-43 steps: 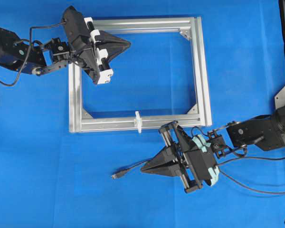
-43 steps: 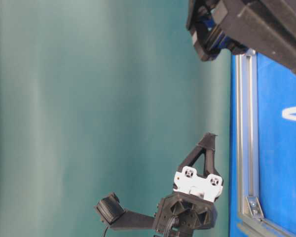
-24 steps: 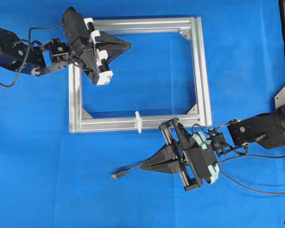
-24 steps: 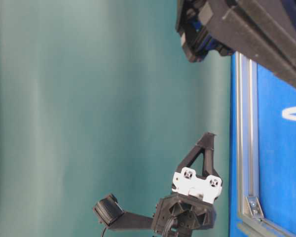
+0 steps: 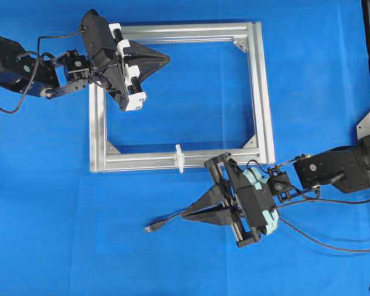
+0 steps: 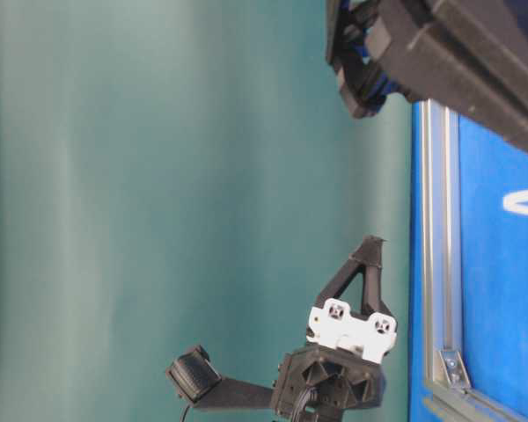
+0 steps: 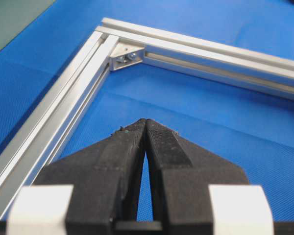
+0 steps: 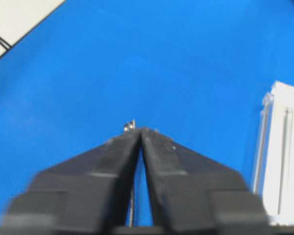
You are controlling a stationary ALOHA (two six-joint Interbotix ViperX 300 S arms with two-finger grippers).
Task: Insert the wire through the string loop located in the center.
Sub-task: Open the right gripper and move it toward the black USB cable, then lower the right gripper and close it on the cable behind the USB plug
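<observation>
The wire [image 5: 169, 218] lies on the blue mat and ends in a small plug [image 5: 149, 227] with a metallic tip. My right gripper [image 5: 184, 214] is shut on the wire just behind the plug, below and right of the string loop [image 5: 179, 158]. This small white loop stands upright on the front bar of the aluminium frame [image 5: 259, 86]. In the right wrist view the plug's tip [image 8: 130, 125] peeks out past the right gripper [image 8: 141, 130]. My left gripper [image 5: 168, 59] hovers shut and empty over the frame's far left corner, its tips [image 7: 145, 122] pressed together.
The frame's corner bracket [image 7: 127, 55] lies ahead of the left gripper. A black cable [image 5: 333, 245] trails from the right arm across the mat to the right edge. In the table-level view the left gripper [image 6: 372, 243] points up beside the frame bar [image 6: 434, 246].
The right gripper has shifted slightly up and left and turned a little, still holding the wire. The plug has barely moved. The left arm has stayed still.
</observation>
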